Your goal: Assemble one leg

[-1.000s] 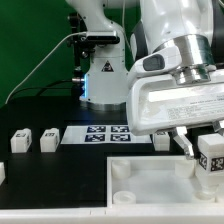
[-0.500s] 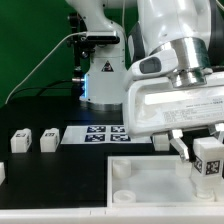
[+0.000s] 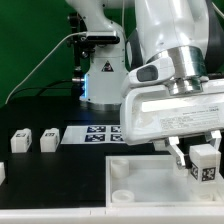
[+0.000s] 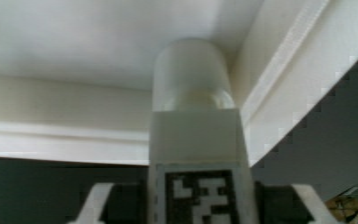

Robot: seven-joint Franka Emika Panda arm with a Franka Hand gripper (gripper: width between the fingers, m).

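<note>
My gripper (image 3: 198,157) is shut on the leg (image 3: 204,164), a small white post with a black-and-white tag, and holds it upright at the exterior view's right, over the large flat white panel (image 3: 150,185). In the wrist view the leg (image 4: 201,150) runs between my fingers (image 4: 108,202), its tag facing the camera, its far end pointing at the panel's round corner socket. I cannot tell whether the leg touches the panel.
Two loose white legs (image 3: 21,141) (image 3: 49,139) stand at the exterior view's left, another (image 3: 2,172) at the left edge. The marker board (image 3: 95,134) lies behind the panel. A round corner socket (image 3: 121,170) shows on the panel. The robot base (image 3: 103,70) stands at the back.
The arm has shifted slightly toward the exterior view's left and turned a little, carrying the leg with it over the panel.
</note>
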